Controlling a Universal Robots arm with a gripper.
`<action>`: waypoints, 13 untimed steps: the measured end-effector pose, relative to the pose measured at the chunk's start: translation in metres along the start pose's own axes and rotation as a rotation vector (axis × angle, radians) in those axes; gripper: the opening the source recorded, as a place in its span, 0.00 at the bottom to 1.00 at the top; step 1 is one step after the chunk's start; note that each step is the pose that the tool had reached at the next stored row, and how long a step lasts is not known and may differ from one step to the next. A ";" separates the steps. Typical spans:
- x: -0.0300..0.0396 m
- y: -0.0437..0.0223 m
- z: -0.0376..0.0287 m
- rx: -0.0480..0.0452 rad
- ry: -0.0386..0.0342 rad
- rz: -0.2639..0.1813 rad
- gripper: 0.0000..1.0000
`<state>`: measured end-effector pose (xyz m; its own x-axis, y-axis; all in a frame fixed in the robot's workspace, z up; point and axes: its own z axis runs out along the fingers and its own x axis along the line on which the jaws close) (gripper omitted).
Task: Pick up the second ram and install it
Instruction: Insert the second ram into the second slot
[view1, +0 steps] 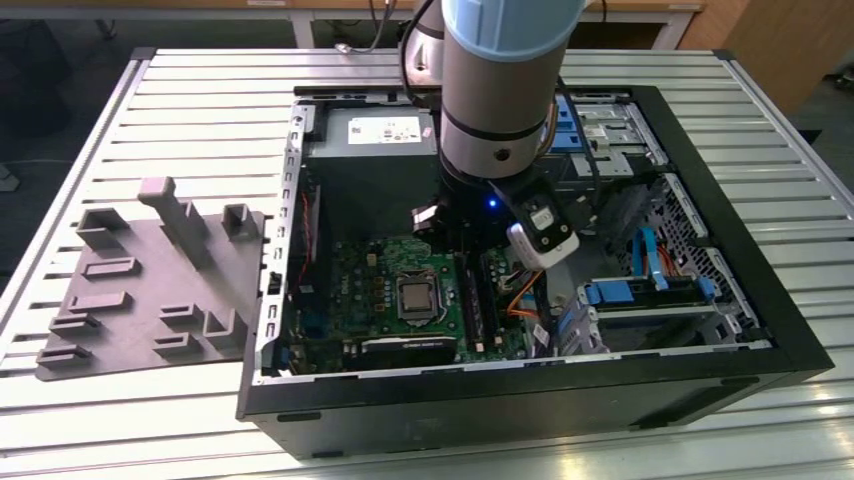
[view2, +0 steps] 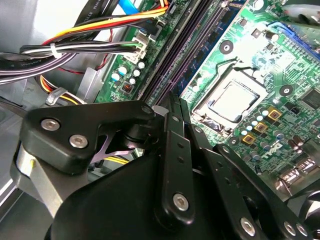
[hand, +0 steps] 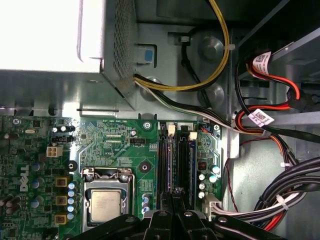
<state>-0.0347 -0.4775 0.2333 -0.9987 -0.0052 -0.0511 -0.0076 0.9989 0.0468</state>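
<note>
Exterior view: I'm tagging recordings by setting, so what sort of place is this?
Probably a lab or workshop bench: an open computer case lies on a slatted metal table, beside a grey fixture tray, with wooden furniture behind.

A lab or workshop: an opened computer case (view1: 534, 380) lies on a slatted aluminium worktop (view1: 200, 110), a grey moulded fixture (view1: 147, 290) at its nine o'clock, wooden benches (view1: 641, 15) beyond at twelve o'clock.
</note>
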 end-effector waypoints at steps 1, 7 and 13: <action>0.0000 0.0000 0.0003 -0.0005 0.0000 0.000 0.12; 0.0001 -0.0001 0.0016 -0.0025 0.0001 0.000 0.12; 0.0001 -0.0001 0.0024 -0.0053 0.0000 0.000 0.12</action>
<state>-0.0346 -0.4775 0.2308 -0.9987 -0.0050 -0.0510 -0.0077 0.9986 0.0521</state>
